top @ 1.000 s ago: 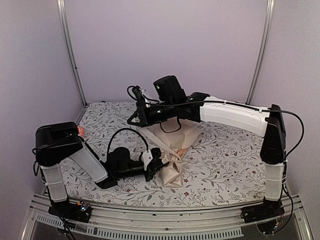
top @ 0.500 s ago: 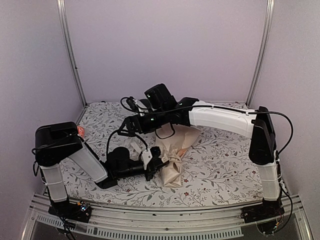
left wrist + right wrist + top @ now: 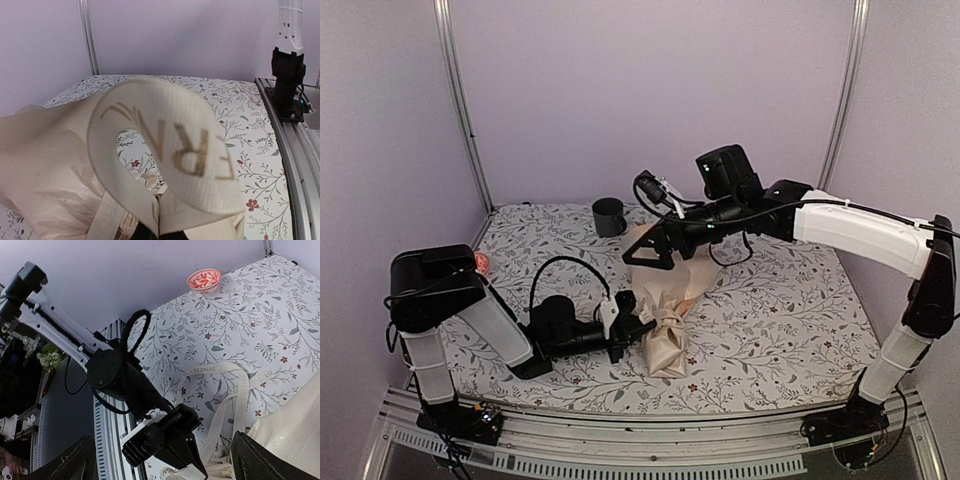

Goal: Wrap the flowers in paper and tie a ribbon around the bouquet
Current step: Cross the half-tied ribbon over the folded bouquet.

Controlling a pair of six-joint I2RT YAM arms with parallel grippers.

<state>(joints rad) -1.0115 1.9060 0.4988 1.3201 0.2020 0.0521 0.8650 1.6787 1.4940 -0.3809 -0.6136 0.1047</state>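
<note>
The bouquet (image 3: 665,312) lies mid-table, a cream-peach paper (image 3: 692,272) cone pinched narrow near its front end. The flowers are hidden inside it. My left gripper (image 3: 640,326) lies low beside the pinch, shut on the ribbon. In the left wrist view the cream ribbon (image 3: 165,145) arcs up in a lettered loop from the closed jaws (image 3: 159,231), with the paper (image 3: 40,165) to the left. My right gripper (image 3: 646,256) hovers open above the bouquet's wide end. Its view looks down on the left gripper (image 3: 226,476), the ribbon loop (image 3: 220,371) and the paper (image 3: 295,425).
A dark mug (image 3: 609,216) stands at the back of the flowered tablecloth. A small red-patterned bowl (image 3: 482,262) sits at the left edge, also seen as the bowl (image 3: 204,280) from the right wrist. Metal frame posts rise at both back corners.
My right arm has swung back to the right, uncovering the mug, and its gripper has gone from shut to open. The left gripper and the bouquet have stayed put.
</note>
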